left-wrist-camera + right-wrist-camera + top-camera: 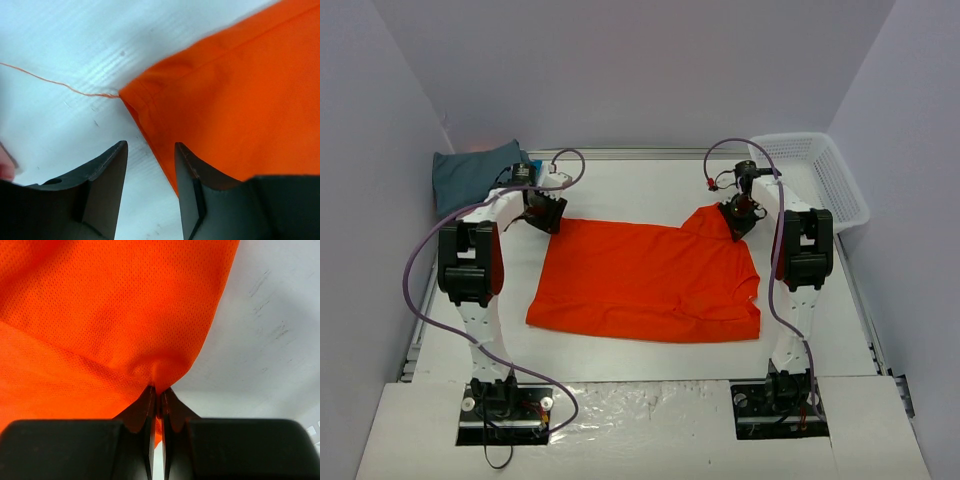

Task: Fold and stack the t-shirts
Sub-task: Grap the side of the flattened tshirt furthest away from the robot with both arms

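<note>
We see the orange t-shirt (650, 280) spread flat in the middle of the white surface (650, 185); our right claw (157, 390) is clamped on a pinch of its far right corner, while our left claw (150, 150) hangs with jaws apart at its far left corner. A dark teal t-shirt (470, 175) lies folded at the far left

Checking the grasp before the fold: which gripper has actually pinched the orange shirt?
The right gripper: its jaws are shut on a pinch of the orange t-shirt. The left gripper stands open at the shirt's corner, gripping nothing.
</note>
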`<state>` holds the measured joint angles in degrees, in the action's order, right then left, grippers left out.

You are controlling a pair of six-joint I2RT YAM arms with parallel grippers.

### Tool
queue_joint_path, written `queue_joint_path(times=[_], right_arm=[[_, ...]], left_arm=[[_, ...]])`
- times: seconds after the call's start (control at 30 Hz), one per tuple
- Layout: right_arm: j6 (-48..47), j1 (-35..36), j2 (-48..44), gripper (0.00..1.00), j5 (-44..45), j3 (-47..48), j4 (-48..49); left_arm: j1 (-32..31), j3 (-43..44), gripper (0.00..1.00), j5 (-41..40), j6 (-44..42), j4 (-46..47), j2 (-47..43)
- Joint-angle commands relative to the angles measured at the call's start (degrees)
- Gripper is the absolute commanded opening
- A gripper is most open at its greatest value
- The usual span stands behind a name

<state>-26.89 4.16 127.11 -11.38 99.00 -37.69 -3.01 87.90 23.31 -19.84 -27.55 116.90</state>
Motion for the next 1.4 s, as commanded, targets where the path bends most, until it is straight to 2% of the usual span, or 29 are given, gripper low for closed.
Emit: queue_joint_path(times=[0.0,0.23,0.37,0.47,0.53,0.6,0.63,0.77,1.3,1.37], right_arm=[[-0.4,-0.4,1.3,0.00,0.8,-2.0,-1.2],[-0.3,0.0,1.9,0.00,1.5,-2.4,-1.3],[-0.1,0.0,1.8,0.00,2.0,-2.5,-1.2],[-0.2,0.0,1.7,0.00,2.1,-2.5,-1.2],[-0.2,0.0,1.7,0.00,2.1,-2.5,-1.3],[-0.3,0.0,1.7,0.00,2.1,-2.3,-1.3],[-0.3,0.0,1.7,0.00,2.1,-2.2,-1.3],[-0.4,0.0,1.3,0.00,2.0,-1.4,-1.3],[1.1,-0.1,-0.9,0.00,1.9,12.1,-4.9],[0.9,-0.1,-1.9,0.00,2.0,11.7,-5.4]], left_arm=[[0.8,4.7,0.41,1.0,2.1,1.5,1.3],[1.0,12.7,0.42,5.8,6.7,0.4,8.2],[0.7,14.7,0.35,7.4,7.2,-0.9,10.6],[0.7,13.7,0.34,7.5,6.5,-1.0,10.9],[0.7,12.9,0.23,7.5,5.9,-1.0,10.8],[0.7,13.3,0.04,8.2,5.9,-1.9,10.9],[0.7,13.1,0.02,8.8,5.9,-2.1,10.8],[1.0,13.0,0.02,8.6,5.2,-3.6,9.8],[2.7,18.0,0.02,9.6,7.3,-6.6,2.5],[4.8,17.5,0.02,9.8,7.3,-6.8,1.1]])
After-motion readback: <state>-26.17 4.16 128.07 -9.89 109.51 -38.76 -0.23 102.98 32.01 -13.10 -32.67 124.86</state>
